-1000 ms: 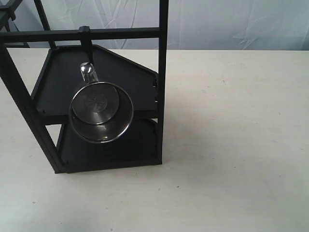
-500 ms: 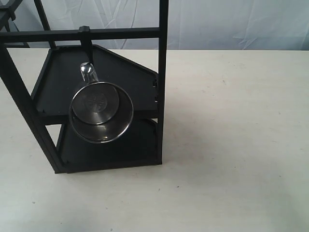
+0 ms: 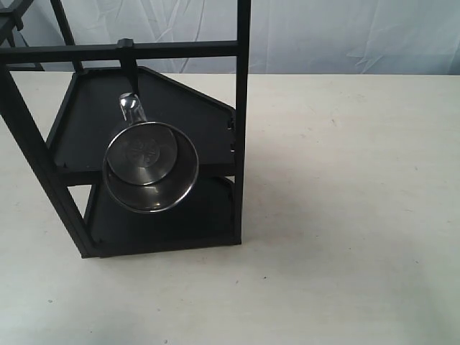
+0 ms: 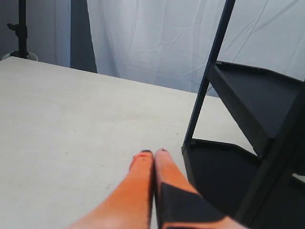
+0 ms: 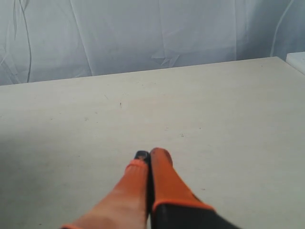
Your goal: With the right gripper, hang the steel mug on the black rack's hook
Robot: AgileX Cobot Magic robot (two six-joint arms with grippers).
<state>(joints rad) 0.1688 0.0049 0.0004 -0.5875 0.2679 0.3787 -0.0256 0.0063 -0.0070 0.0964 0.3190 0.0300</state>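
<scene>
The steel mug (image 3: 149, 171) hangs by its loop handle from a hook under the top bar of the black rack (image 3: 241, 108), its mouth turned toward the exterior camera. No gripper touches it, and neither arm shows in the exterior view. My right gripper (image 5: 151, 155) is shut with nothing between its orange fingers, above bare table far from the rack. In its wrist view my left gripper (image 4: 153, 153) is likewise shut and empty, just beside the rack's lower shelf (image 4: 224, 171).
The pale table (image 3: 345, 215) stretches to the right of the rack. A wrinkled white curtain (image 3: 345, 36) closes the back. A dark stand (image 4: 20, 28) rises beyond the table's far corner in the left wrist view.
</scene>
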